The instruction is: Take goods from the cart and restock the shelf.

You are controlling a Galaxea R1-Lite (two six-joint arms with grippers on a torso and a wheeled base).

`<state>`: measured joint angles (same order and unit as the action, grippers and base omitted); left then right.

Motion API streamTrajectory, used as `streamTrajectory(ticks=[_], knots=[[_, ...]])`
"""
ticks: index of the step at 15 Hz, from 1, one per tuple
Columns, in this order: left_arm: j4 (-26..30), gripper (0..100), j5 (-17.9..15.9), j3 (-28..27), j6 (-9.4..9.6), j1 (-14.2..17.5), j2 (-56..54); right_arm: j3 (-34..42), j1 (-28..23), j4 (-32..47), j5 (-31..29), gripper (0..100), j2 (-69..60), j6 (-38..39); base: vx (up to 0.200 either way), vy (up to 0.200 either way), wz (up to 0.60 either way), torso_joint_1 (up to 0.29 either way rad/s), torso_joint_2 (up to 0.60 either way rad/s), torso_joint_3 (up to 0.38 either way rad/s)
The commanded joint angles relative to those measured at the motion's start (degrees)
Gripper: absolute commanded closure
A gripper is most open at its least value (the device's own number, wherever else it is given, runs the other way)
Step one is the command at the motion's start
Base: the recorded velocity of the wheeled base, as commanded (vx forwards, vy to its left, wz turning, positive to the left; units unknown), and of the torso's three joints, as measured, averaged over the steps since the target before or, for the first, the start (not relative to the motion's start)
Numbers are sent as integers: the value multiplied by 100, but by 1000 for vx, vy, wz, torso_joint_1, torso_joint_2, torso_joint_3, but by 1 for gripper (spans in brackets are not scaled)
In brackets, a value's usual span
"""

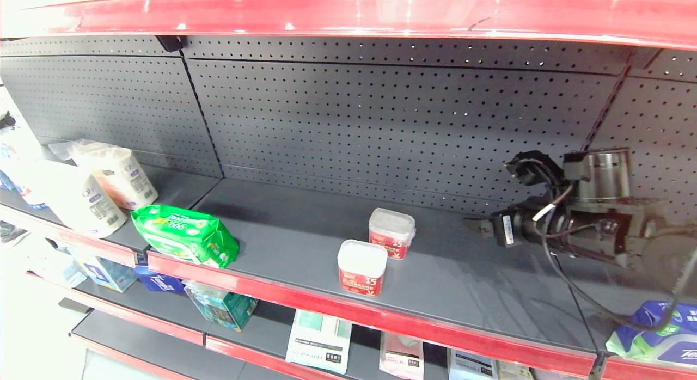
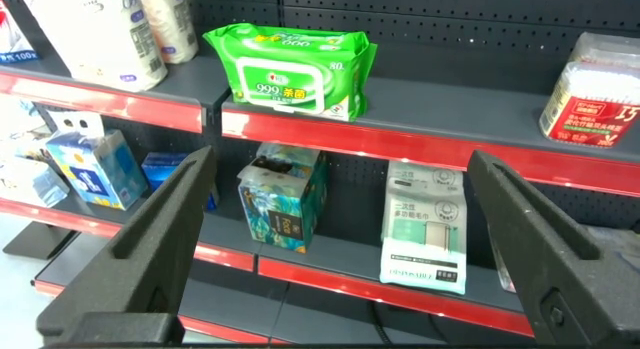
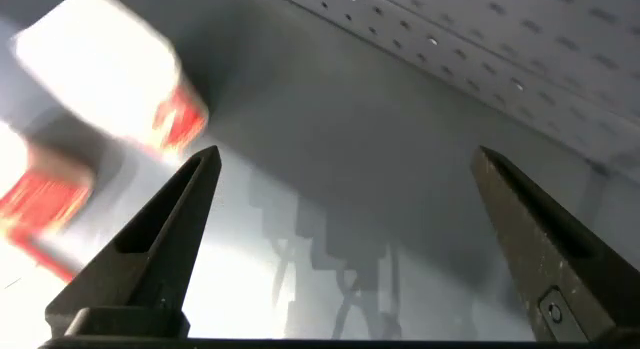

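Note:
Two small tubs with white lids and red labels stand mid-shelf, one at the front (image 1: 361,267) and one behind it (image 1: 391,233). They stand on the grey shelf (image 1: 468,285). My right gripper (image 1: 483,225) hovers over that shelf to the right of the tubs, pointing at them. In the right wrist view it (image 3: 345,159) is open with nothing between its fingers. The nearer tub (image 3: 100,74) and the other tub (image 3: 40,204) lie off to one side. My left gripper (image 2: 342,159) is open and empty in front of the shelves, below a green wipes pack (image 2: 290,69).
The green wipes pack (image 1: 185,234) lies at the shelf's front left, with white paper rolls (image 1: 81,197) beyond it. Blue tissue packs (image 1: 659,331) sit at the right. On the lower shelf are a teal box (image 2: 283,204) and a white pack (image 2: 425,229). A pegboard wall (image 1: 381,124) closes the back.

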<state>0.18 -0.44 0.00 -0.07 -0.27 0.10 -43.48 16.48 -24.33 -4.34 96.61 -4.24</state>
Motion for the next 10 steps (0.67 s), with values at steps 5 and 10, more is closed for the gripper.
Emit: streamTrajectory(ticks=[5,10], knots=[[-1,0,0,0,-1,0,8,2151,-602,-1,478,0,-3359,-24,0,0,0,0,0,0],[-1,0,0,0,-1,0,8,3689,-1077,25,996,0,-5943,-24,0,0,0,0,0,0]])
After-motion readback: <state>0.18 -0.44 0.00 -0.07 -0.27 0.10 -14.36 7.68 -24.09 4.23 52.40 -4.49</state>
